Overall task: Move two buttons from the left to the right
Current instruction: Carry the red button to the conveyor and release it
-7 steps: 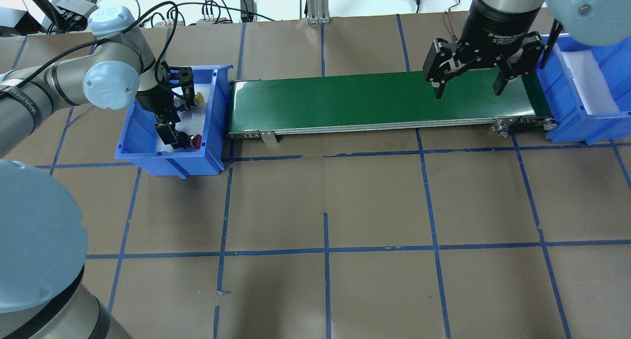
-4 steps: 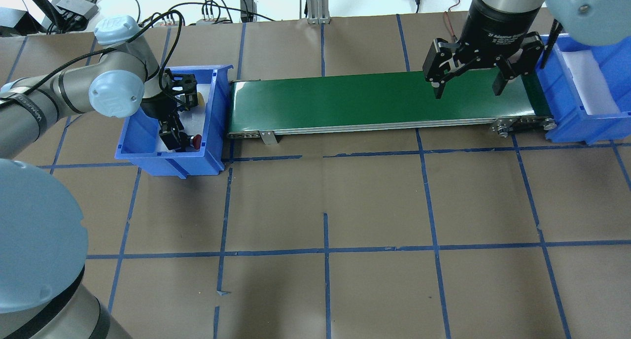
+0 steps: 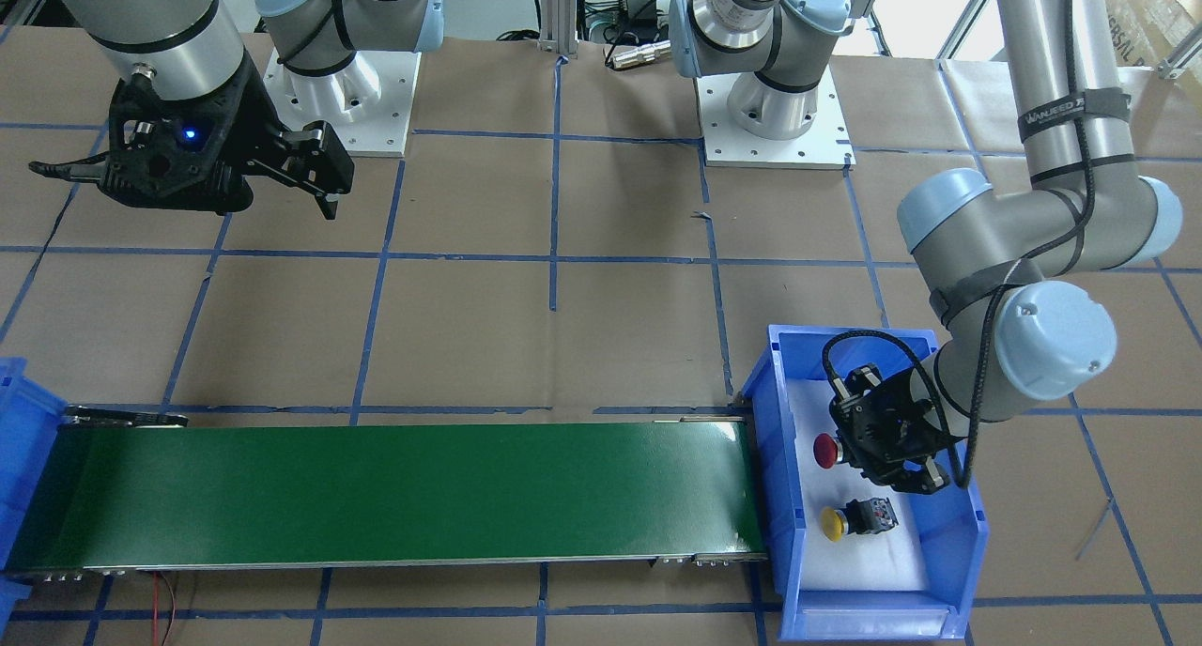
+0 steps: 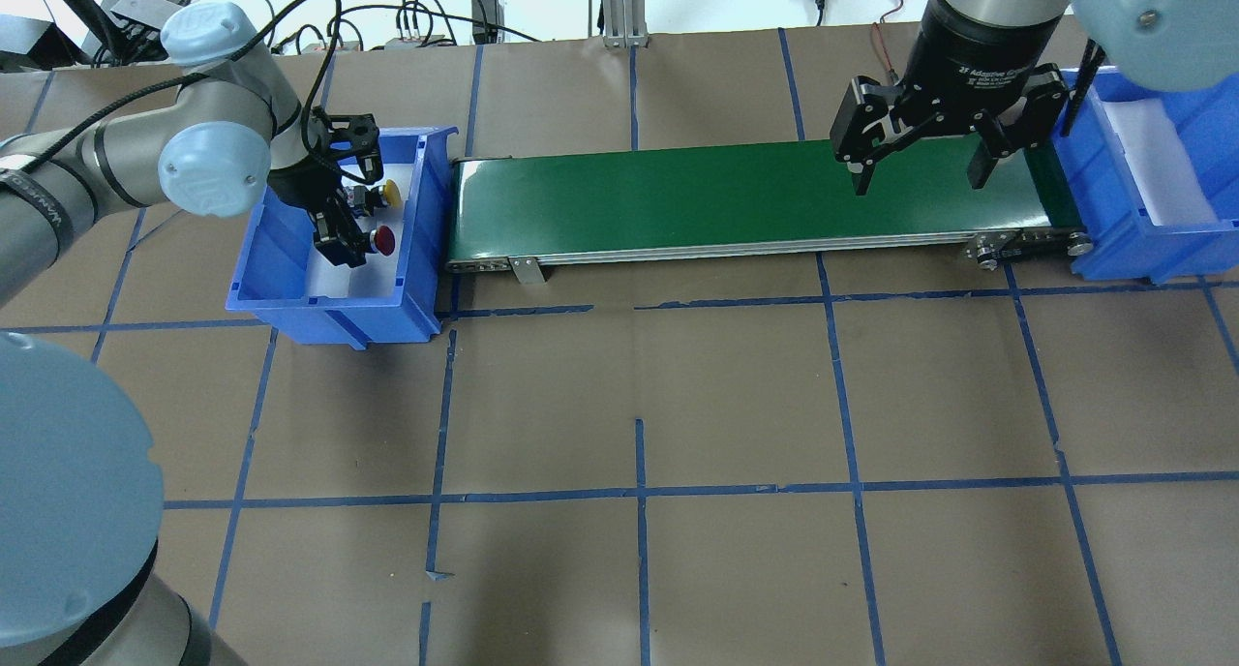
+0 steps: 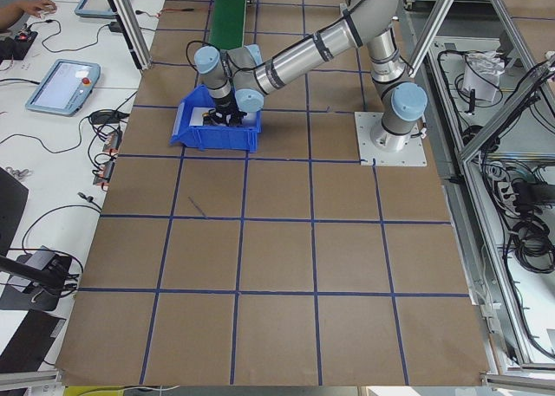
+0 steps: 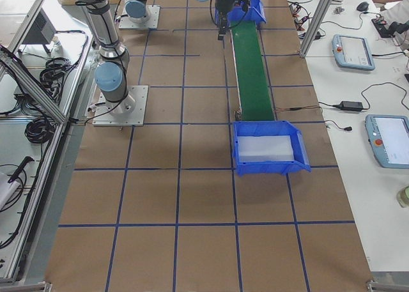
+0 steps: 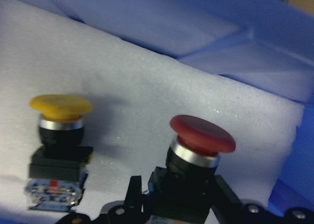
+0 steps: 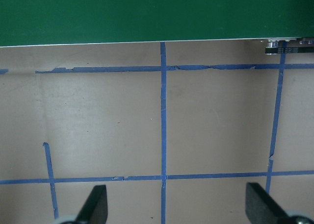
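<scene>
Fingers (image 7: 223, 195) clasp red button (image 7: 202, 134) near bin wall (image 3: 772, 477).

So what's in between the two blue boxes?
The long green belt, nothing on it, runs from the left box to the right box; overhead view.

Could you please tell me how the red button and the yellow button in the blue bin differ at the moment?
The red button has a red cap; the yellow button a yellow one. The red button sits between the fingers of the left hand; the yellow button lies free on the white foam. Both are in the blue bin, caps facing the green belt.
</scene>
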